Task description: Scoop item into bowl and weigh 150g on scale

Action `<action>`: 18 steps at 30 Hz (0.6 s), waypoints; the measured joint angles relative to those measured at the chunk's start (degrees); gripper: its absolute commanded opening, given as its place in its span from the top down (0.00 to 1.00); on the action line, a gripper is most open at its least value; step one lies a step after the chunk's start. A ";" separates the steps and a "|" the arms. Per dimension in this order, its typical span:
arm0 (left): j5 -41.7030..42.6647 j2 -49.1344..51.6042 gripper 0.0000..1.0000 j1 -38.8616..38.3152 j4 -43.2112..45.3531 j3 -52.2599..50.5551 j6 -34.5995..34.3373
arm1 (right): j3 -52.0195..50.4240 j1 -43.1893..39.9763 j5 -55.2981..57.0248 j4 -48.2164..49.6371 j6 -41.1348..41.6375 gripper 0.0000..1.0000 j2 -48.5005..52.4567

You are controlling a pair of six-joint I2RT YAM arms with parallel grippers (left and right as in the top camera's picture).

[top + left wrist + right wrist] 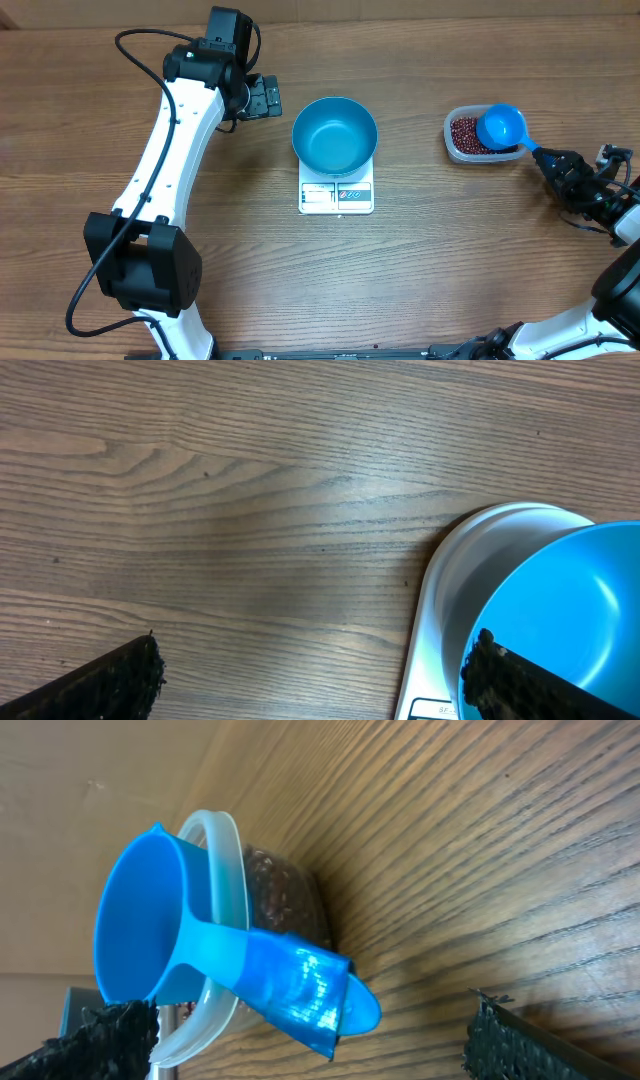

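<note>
Overhead top-down; wrists close, low; left shares bowl [334, 135]

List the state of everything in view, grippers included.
bowl: empty, on the scale
scale: carrying the bowl; display unreadable
beans: in the tub
tub: open
scoop: resting on tub, unheld
left gripper: open, empty
right gripper: open around scoop handle

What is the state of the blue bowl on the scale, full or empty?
Empty: the bowl shows only bare blue inside; the beans lie in the clear tub.
</note>
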 measured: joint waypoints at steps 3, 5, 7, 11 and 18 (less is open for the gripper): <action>0.00 0.00 0.00 0.00 0.00 0.00 0.00 | 0.00 0.00 -1.25 1.11 0.48 0.00 0.00; 0.00 0.00 0.01 0.00 0.00 0.00 0.00 | 0.00 -0.02 -2.93 2.78 0.63 0.00 0.00; 0.00 0.00 0.00 0.00 0.00 0.00 -0.02 | 0.00 0.00 -5.55 4.57 0.66 0.00 0.00; 0.00 0.00 0.00 0.00 0.00 0.00 -0.02 | 0.00 -0.02 -11.72 8.17 2.95 0.00 0.00; 0.00 0.00 0.01 0.00 0.00 0.00 0.00 | 0.00 0.00 -19.50 10.14 7.04 0.00 0.00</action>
